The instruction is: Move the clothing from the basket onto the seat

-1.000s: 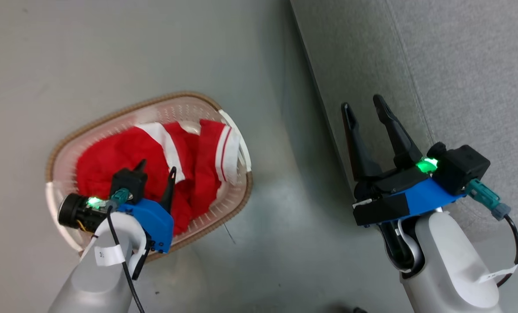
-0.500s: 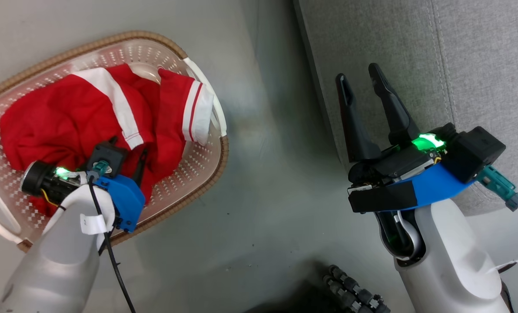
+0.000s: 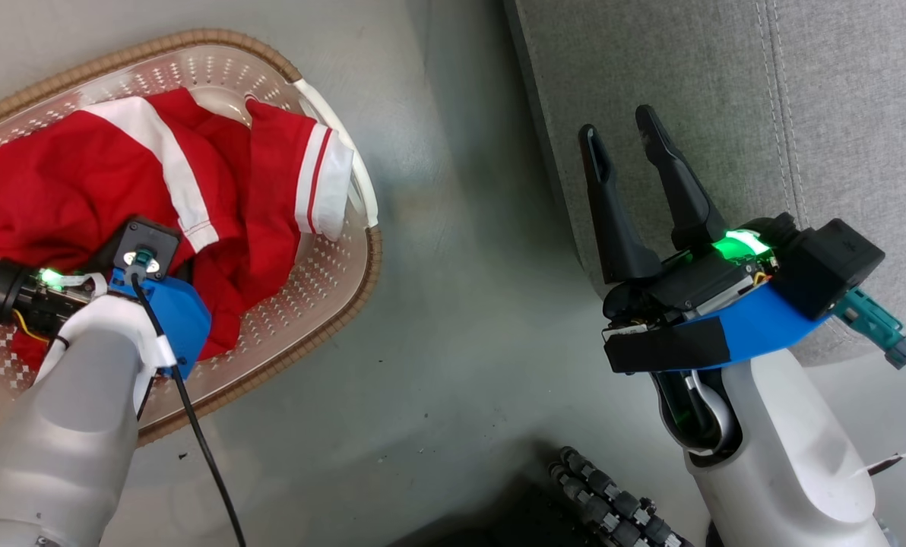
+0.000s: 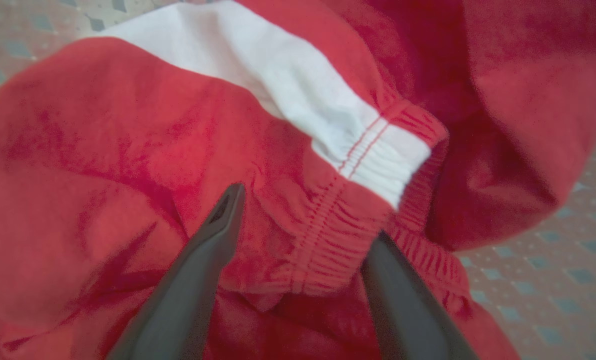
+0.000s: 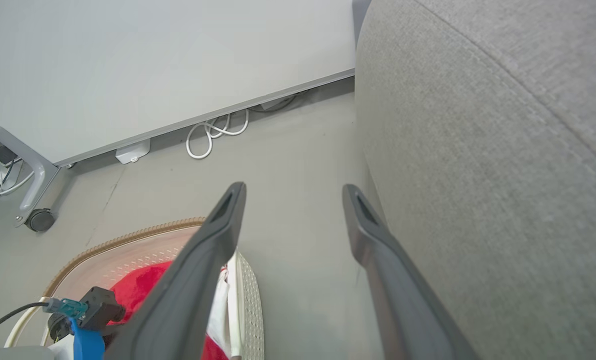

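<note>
Grey floor (image 3: pixel 453 342) carries the basket (image 3: pixel 308 273) at left, with the clothing (image 3: pixel 58 197) heaped inside it. The left gripper (image 4: pixel 308 215) is down on the heap, fingers spread astride a gathered waistband fold and not yet pinching, likely lined up to grab it. The right gripper (image 3: pixel 615 125) hangs spread and empty by the seat (image 3: pixel 841 91), seemingly kept clear.
</note>
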